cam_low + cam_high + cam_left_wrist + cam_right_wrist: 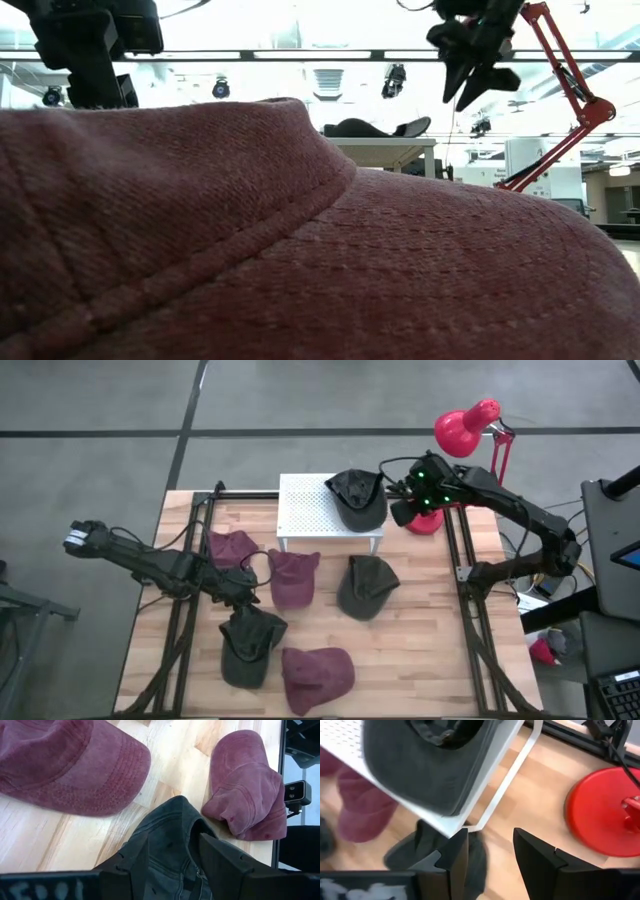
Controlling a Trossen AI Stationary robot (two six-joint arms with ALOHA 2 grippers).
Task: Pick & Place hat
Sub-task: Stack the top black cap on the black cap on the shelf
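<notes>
Beside the white rack, where one dark hat already rests, the right pincer hangs open and empty, while the left pincer straddles a dark hat on the desk, apparently done with it, about to back away without it.

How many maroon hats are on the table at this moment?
3. One maroon hat lies at the left by the white rack, a second just right of it at mid-table, and a third at the near edge. None appears hidden.
</notes>
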